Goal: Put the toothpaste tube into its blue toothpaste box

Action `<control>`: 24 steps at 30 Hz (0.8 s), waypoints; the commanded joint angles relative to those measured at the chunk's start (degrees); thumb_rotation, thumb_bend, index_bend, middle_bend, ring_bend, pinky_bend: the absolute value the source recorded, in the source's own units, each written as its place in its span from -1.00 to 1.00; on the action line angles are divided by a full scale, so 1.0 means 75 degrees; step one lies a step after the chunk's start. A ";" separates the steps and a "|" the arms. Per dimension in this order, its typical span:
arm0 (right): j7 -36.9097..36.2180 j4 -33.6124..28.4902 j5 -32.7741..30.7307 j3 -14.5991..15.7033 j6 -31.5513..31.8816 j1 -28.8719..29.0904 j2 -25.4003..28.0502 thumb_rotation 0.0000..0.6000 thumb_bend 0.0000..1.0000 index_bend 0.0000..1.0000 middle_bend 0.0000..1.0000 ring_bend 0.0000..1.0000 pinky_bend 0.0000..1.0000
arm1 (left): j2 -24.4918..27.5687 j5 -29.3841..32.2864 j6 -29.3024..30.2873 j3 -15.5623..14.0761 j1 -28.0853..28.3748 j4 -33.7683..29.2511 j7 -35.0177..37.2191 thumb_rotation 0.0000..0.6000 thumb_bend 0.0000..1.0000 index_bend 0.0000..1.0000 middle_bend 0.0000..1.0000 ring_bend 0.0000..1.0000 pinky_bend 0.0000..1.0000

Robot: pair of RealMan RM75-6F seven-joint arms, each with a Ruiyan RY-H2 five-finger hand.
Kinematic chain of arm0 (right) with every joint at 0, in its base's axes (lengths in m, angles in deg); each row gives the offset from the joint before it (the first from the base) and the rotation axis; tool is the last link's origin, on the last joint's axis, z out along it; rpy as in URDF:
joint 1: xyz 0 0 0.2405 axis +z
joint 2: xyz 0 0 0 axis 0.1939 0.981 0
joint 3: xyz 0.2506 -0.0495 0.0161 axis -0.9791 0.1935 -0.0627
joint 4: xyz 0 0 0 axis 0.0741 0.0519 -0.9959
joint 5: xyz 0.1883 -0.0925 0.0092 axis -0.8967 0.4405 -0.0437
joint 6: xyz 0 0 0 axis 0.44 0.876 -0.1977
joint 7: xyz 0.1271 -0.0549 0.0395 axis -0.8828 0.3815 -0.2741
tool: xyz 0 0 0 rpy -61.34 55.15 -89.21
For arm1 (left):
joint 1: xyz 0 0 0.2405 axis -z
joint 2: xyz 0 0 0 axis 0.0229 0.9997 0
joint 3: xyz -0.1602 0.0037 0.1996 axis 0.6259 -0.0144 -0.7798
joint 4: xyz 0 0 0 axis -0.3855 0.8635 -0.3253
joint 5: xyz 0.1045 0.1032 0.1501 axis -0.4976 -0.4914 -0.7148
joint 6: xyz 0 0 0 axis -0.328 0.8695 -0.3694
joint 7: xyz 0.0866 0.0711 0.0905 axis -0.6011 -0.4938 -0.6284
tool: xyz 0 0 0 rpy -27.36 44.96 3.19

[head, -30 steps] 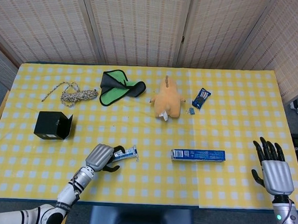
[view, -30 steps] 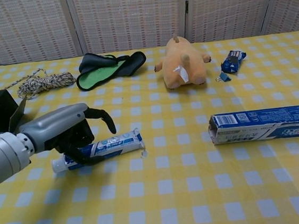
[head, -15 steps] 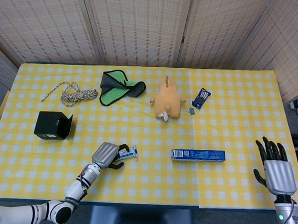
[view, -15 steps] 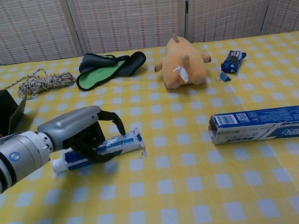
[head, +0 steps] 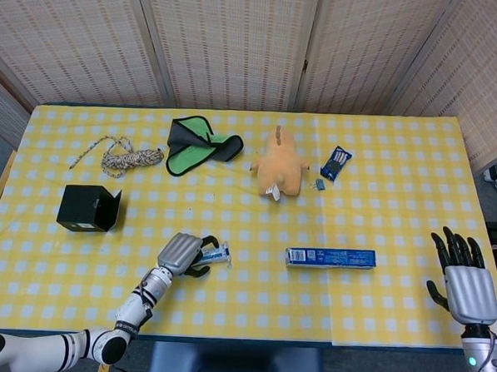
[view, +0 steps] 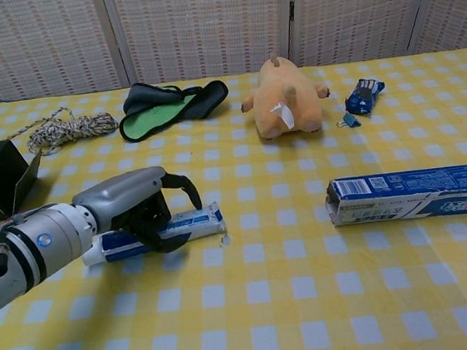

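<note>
Left robot hand (view: 141,208) curls around the glossy toothpaste tube (view: 190,225); right robot hand (head: 468,285) spread, empty.

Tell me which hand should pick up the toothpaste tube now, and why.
The left hand. Its fingers already curl over the toothpaste tube on the table. The right hand is open at the table's far right edge, beyond the blue toothpaste box, well away from the tube.

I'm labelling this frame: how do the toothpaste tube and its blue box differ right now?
The toothpaste tube lies under the left hand, whose fingers curl over it; the blue box lies untouched. The tube is mostly white, the box mostly blue and longer. Both lie flat on the checked tablecloth.
</note>
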 commanded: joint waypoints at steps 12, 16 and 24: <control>0.0009 0.0011 -0.0017 0.0000 0.0015 0.0001 0.0007 1.00 -0.31 -1.00 -1.00 -1.00 -1.00 | -0.0218 0.0165 0.0102 -0.0052 0.0108 0.0361 -0.0092 1.00 -0.33 -0.32 1.00 1.00 1.00; 0.0039 0.0013 -0.0020 0.0000 0.0030 -0.0002 -0.0009 1.00 -0.31 -1.00 -1.00 -1.00 -1.00 | -0.0228 0.0150 0.0100 -0.0073 0.0130 0.0380 -0.0037 1.00 -0.33 -0.22 1.00 1.00 1.00; 0.0043 -0.0002 0.0001 0.0018 0.0039 -0.0005 -0.0006 1.00 -0.31 -1.00 -1.00 -1.00 -1.00 | -0.0206 0.0030 0.0219 -0.0140 0.0105 0.0325 0.0068 1.00 -0.33 0.33 1.00 1.00 1.00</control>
